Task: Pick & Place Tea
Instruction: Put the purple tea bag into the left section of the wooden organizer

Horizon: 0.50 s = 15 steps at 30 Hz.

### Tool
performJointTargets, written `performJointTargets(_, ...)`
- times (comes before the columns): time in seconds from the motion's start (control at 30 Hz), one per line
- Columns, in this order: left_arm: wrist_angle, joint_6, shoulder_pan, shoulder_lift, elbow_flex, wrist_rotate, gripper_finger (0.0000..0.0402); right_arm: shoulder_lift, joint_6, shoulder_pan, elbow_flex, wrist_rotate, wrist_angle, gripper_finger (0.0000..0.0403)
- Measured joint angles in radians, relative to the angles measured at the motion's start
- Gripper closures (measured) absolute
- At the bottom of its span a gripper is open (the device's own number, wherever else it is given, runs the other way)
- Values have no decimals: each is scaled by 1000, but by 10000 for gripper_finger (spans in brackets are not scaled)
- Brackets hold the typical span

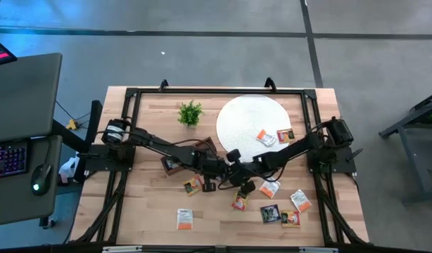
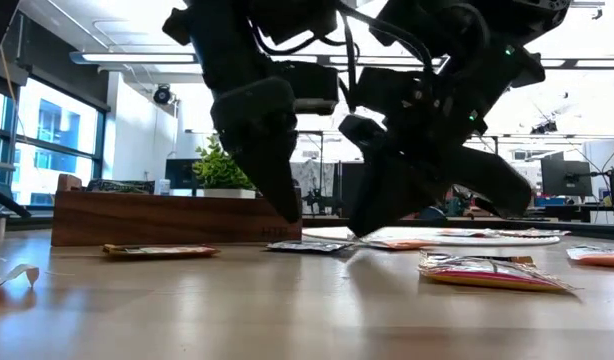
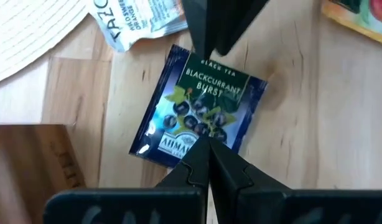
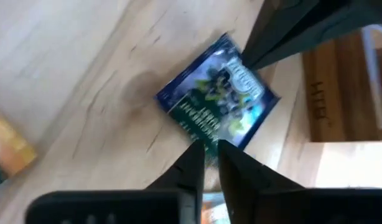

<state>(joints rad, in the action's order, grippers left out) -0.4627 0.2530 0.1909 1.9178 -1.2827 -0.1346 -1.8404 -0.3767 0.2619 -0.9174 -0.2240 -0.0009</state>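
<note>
The blue sachet [image 3: 200, 107], mid-frame, may be lost, being just under the pressed-together left gripper [image 3: 208, 144] while the barely parted right gripper [image 4: 208, 151] is only at its edge.

Blackcurrant tea sachet [image 3: 200, 109] hemmed by left gripper [image 3: 206, 146] and right gripper [image 4: 208, 149], tips opposed. Wooden tray [image 1: 195, 151] blocks your rear-left approach. Front-left tabletop [image 1: 138, 214] open.

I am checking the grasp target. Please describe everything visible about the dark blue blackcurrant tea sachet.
The sachet is a flat, glossy, dark blue square packet, printed with berries, green leaves and the words "Blackcurrant Burst". It lies flat and skewed on the bare wooden table. The shut left end effector meets one edge, the right end effector the opposite edge, fingers slightly apart.
</note>
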Motion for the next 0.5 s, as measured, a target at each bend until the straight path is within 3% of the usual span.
performJointTargets(0.27,5,25,-1,55,-3,-30,401,-8,-51,1,0,7,-22,285)
performJointTargets(0.5,111,16,-2,86,-3,-1,401,-25,-77,-24,-1,20,7,278)
